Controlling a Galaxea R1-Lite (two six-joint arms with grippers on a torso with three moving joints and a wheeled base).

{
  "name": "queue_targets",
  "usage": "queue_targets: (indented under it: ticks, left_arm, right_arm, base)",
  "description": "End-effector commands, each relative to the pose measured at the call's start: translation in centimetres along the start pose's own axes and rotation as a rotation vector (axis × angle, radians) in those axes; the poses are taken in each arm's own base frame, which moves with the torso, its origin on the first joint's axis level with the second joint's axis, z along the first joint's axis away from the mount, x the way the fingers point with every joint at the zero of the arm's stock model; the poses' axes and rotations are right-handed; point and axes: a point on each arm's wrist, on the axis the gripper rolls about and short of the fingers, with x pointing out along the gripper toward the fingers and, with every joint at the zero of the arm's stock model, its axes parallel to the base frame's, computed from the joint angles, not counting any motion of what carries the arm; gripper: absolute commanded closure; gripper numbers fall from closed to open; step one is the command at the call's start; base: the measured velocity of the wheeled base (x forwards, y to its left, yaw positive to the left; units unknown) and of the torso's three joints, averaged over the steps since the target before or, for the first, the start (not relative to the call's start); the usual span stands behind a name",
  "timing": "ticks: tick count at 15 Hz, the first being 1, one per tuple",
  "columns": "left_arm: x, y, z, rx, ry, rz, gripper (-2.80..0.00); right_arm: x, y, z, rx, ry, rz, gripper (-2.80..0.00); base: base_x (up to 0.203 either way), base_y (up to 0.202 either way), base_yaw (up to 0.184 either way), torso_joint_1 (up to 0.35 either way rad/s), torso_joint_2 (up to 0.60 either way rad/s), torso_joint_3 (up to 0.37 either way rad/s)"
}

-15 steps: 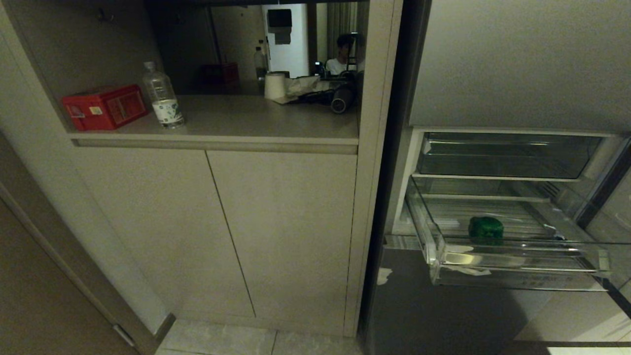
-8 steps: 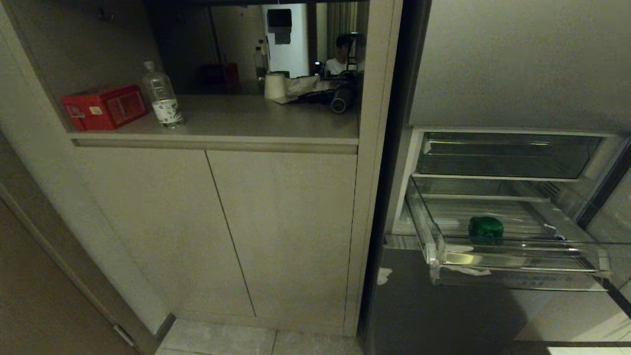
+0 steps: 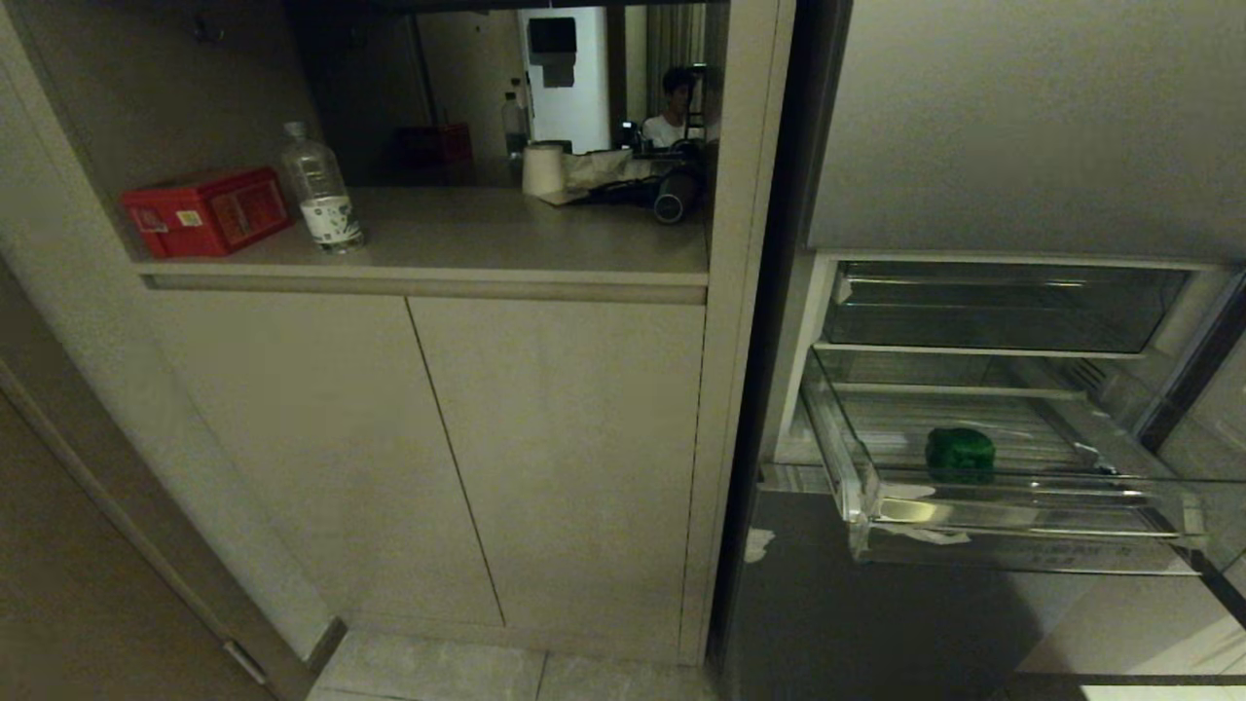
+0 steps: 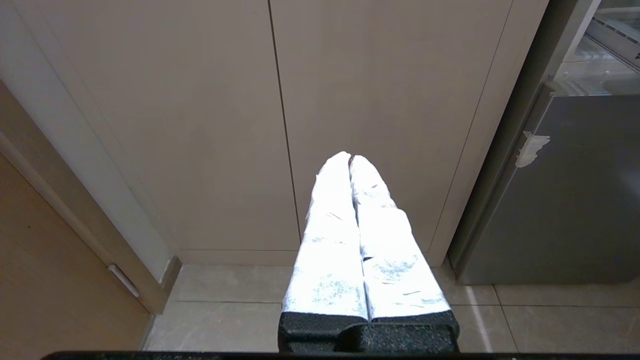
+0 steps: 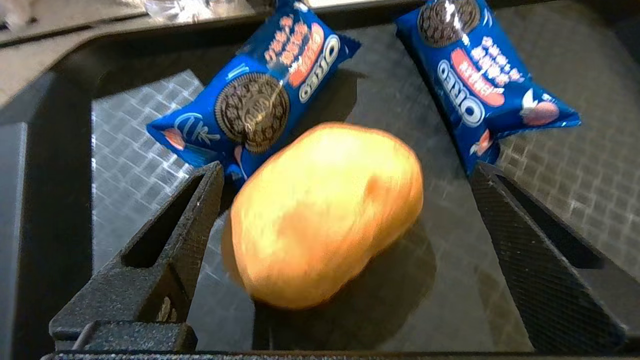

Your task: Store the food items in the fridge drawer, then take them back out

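Observation:
The fridge drawer (image 3: 1022, 516) stands pulled out at the lower right of the head view, and a dark glossy green lumpy food item (image 3: 960, 450) lies on its ribbed floor. Neither arm shows in that view. In the right wrist view, a round orange-brown food item (image 5: 325, 210) lies on a black tray (image 5: 565, 165). My right gripper (image 5: 347, 172) is open, with one black finger on each side of it and not touching it. My left gripper (image 4: 349, 157) is shut and empty, parked low and pointing at the beige cabinet doors.
Two blue Oreo packets (image 5: 260, 95) (image 5: 475, 75) lie on the tray just beyond the orange-brown item. A shallower clear tray (image 3: 993, 307) sits above the drawer. The cabinet shelf holds a red box (image 3: 206, 210), a water bottle (image 3: 321, 190) and a paper roll (image 3: 543, 168). A person (image 3: 672, 107) is reflected in the mirror behind it.

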Motion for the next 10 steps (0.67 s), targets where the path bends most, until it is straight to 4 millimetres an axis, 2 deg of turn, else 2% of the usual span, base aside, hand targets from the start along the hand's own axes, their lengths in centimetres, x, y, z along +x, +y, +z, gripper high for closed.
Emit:
queue_targets:
  ticks: [1,10]
  left_arm:
    - [0.0,0.0,0.0,0.0,0.0,0.001,0.0]
    - [0.0,0.0,0.0,0.0,0.001,0.0,0.0]
  right_arm:
    - [0.3,0.1,-0.4,-0.001,0.006,0.003,-2.8]
    - [1.5,0.1,-2.0,-0.02,0.007,0.021,-2.8]
  base:
    - [0.0,0.0,0.0,0.0,0.0,0.0]
    - [0.0,0.0,0.0,0.0,0.0,0.0]
